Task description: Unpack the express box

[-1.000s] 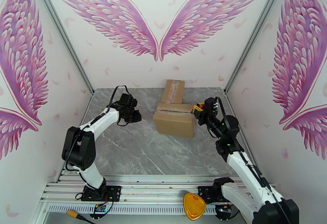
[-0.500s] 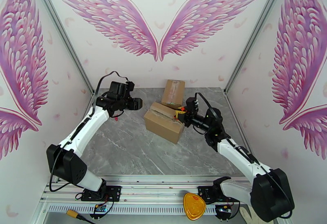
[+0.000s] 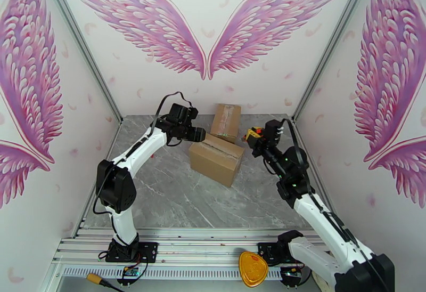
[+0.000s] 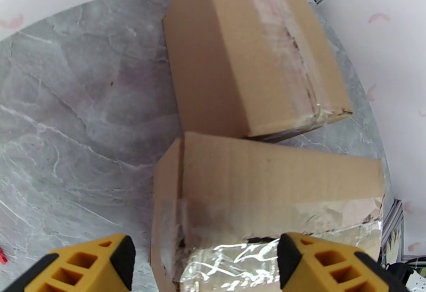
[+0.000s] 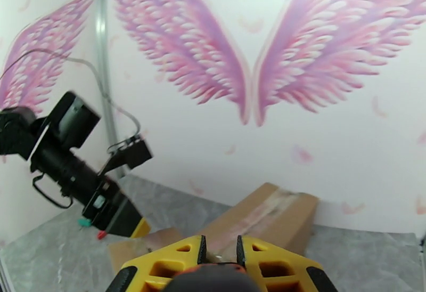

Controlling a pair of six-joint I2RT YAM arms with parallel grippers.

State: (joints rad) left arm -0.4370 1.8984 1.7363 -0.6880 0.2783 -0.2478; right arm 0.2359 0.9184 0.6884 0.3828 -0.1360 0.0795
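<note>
The express box (image 3: 215,157) is sitting on the grey marble-patterned table (image 3: 160,197), a little far of centre and turned askew to the table edges. Clear tape is running along its top seam. In the left wrist view the tape is looking crinkled and shiny at the end under the fingers.

A second, longer carton (image 3: 226,119) is lying just beyond it, at the far edge of the table by the winged back wall (image 3: 207,37). Its own taped seam is facing up. The two cartons are sitting very close together; whether they are touching, I cannot tell.

The left gripper (image 3: 199,135) is hovering over the far-left corner of the express box. Its yellow fingers (image 4: 80,269) are standing wide apart with nothing between them, and the taped box top is showing in the gap below.

The right gripper (image 3: 252,138) is hanging just beside the box's far-right corner, pointing left toward the other arm. In the right wrist view its fingers (image 5: 165,258) are drawn nearly together, leaving only a slim slit. Whether they are pinching anything, I cannot tell.

A yellow shield-shaped object (image 3: 252,269) is resting on the near rail between the arm bases, well apart from both cartons.
</note>
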